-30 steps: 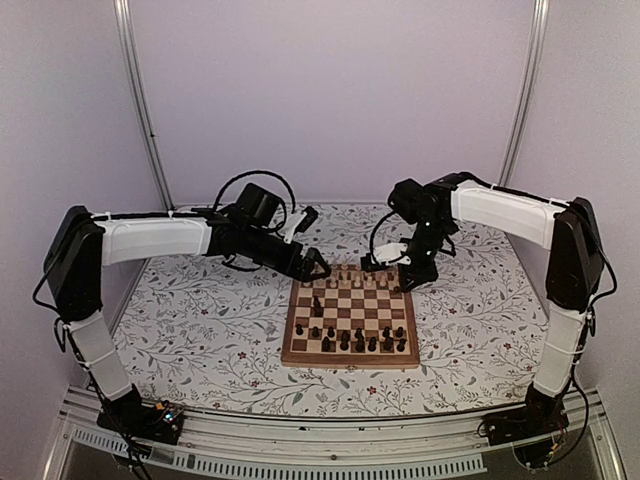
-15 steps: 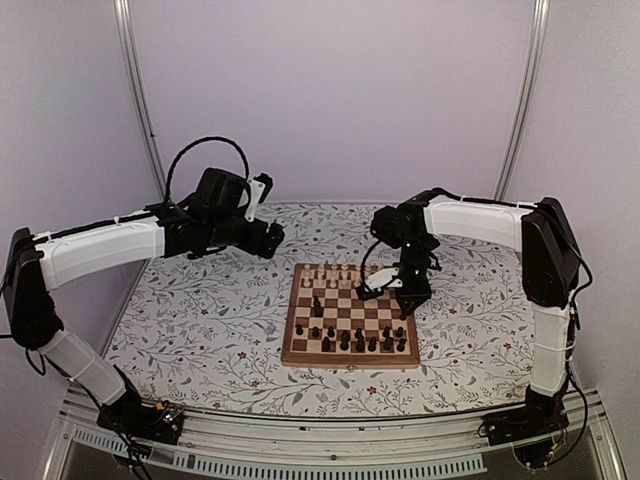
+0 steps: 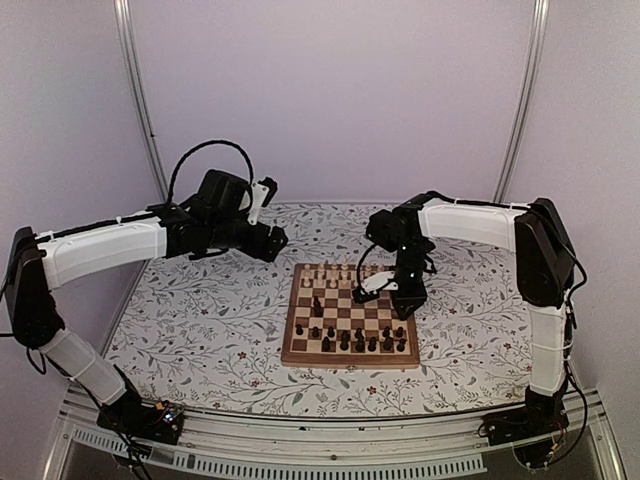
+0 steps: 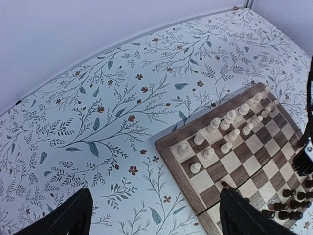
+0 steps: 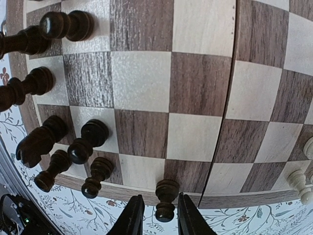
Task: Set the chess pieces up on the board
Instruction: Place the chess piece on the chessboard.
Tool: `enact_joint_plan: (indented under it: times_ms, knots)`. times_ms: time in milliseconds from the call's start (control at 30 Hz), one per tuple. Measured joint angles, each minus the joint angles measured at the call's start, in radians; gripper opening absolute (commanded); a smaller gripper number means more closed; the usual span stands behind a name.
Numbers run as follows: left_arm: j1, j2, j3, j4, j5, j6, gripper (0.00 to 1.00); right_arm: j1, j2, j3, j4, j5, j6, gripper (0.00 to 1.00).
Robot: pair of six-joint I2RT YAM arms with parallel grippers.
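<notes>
From where the left gripper [image 4: 154,193] hangs, its two dark fingers [image 4: 68,218] stand wide apart at the bottom of the view, gripping nothing. Below lies the floral-patterned table [image 4: 98,112], running back to a pale lilac wall [image 4: 98,24]. The board [image 4: 168,146] sits to the right, one corner of its brown rim pointing in between the fingers. Pale pieces [image 4: 215,123] stand upright in two rows along its far edge. A cluster of dark pieces [image 4: 288,208] shows at the lower right, partly cut off. A black ribbed part [image 4: 305,159] intrudes at the right edge.
</notes>
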Motion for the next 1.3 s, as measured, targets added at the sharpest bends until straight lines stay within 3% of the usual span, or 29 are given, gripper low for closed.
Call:
enact_joint_plan:
  times_ms: [467,700,1300]
  knots:
    - [0.000,0.020,0.000,-0.024,0.038,0.001,0.89,0.000,-0.015,-0.054,0.054,0.015,0.014,0.21]
    - [0.000,0.020,0.000,-0.026,0.048,0.006,0.88,0.000,-0.051,-0.054,0.064,0.015,0.023,0.12]
    - [0.013,0.020,0.010,-0.060,0.068,0.053,0.87,0.011,-0.063,0.032,0.067,-0.030,0.043,0.13]
